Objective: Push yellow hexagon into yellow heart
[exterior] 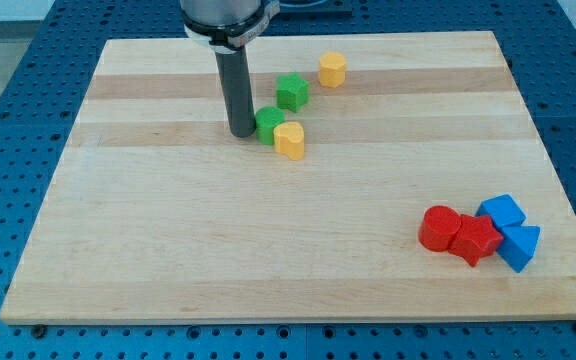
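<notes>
Resting on the pale wooden board (168, 260), my tip (241, 133), the blunt lower end of a straight dark rod with nothing to open or close and nothing held, stood just to the view's left of a small green round block (269, 124), close enough that contact could not be ruled in or out. Touching that green block on its lower right sat the yellow heart-shaped block (290, 140). Above them lay a green star-shaped block (292, 92), and beyond it, toward the view's upper right, the yellow hexagon block (332, 69) stood apart. The hexagon therefore lay up and to the right of my tip, with both green pieces between. To drive it down-left into the heart, my tip would probably need to travel round to the hexagon's far, upper-right side. Red and blue blocks were clustered well apart at the view's lower right.
</notes>
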Tool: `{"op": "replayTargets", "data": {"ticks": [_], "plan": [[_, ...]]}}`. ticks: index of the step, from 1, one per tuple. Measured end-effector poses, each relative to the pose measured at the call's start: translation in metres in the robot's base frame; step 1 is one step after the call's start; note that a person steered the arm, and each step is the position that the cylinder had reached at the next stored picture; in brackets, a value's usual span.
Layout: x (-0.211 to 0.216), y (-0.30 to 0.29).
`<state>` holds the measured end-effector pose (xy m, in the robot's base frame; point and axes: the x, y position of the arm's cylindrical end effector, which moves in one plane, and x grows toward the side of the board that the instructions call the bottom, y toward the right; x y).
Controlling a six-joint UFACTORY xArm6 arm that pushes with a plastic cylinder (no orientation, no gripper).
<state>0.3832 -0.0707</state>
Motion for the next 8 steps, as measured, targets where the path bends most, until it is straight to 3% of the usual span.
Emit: {"op": "replayTargets", "data": {"ticks": [2,5,7,8], "plan": [[0.000,0.013],[-0.093,0.014],[-0.087,0.028],[-0.112,0.033]]}}
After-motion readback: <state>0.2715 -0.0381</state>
